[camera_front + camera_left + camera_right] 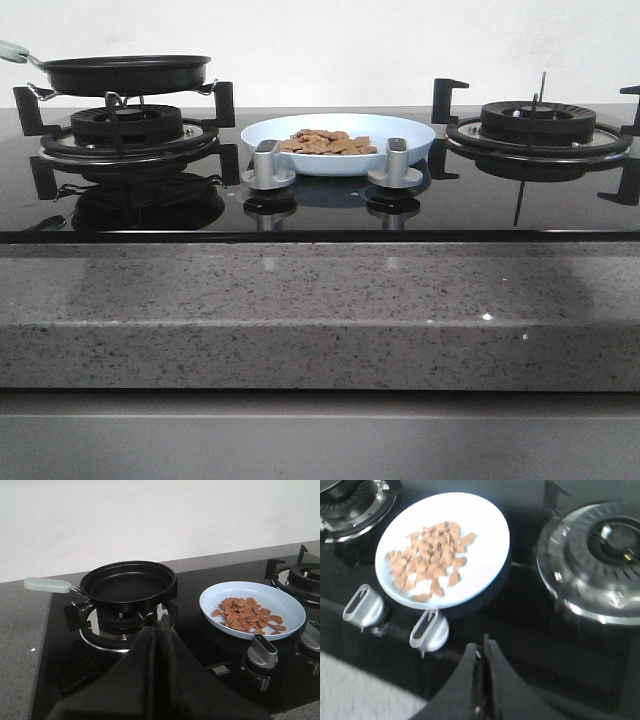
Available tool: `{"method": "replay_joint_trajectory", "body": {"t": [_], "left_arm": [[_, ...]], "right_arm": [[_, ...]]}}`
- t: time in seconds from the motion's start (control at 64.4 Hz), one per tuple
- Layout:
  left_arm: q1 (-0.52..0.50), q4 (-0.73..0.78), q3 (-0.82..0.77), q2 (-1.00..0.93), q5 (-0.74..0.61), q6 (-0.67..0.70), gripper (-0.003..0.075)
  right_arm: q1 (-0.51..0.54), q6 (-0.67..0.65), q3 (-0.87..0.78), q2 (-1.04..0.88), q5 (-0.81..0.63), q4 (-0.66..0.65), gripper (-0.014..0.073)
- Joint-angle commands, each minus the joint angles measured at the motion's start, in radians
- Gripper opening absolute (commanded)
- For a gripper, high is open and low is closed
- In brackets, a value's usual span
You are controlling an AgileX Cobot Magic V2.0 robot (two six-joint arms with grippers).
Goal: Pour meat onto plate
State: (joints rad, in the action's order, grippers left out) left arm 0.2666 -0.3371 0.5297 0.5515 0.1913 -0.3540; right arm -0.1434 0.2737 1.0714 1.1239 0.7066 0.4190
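Observation:
The pale-blue plate [410, 140] sits on the black glass hob between the two burners. The meat [328, 143] lies on it as a loose pile of small light-brown pieces. Plate [285, 607] and meat [245, 614] show in the left wrist view, and plate [487, 540] and meat [431, 559] in the right wrist view. The black frying pan [125, 72] stands empty on the left burner; its inside [125, 584] is bare. My left gripper [161, 625] is shut on nothing, back from the pan. My right gripper [483, 647] is shut on nothing, near the hob's front edge. Neither arm shows in the front view.
Two silver knobs [266, 165] [395, 163] stand in front of the plate. The right burner [538, 125] has black pan supports. The pan's pale-green handle [47, 584] points left. A speckled stone counter [320, 310] runs along the hob's front.

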Motion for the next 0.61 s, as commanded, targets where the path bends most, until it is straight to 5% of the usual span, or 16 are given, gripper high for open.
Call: {"method": "replay_joint_trajectory", "body": {"t": [0.0, 0.295, 0.59], "left_arm": [[0.008, -0.009, 0.028, 0.002, -0.083, 0.012, -0.0020], [0.008, -0.009, 0.028, 0.002, -0.083, 0.012, -0.0020], [0.008, -0.011, 0.028, 0.002, -0.083, 0.012, -0.0020]], "right_arm": [[0.001, 0.032, -0.083, -0.125, -0.115, 0.017, -0.0060], [0.001, 0.053, -0.427, -0.500, -0.264, 0.015, -0.0060], [0.001, 0.053, -0.511, -0.594, -0.326, 0.016, -0.0060]]}}
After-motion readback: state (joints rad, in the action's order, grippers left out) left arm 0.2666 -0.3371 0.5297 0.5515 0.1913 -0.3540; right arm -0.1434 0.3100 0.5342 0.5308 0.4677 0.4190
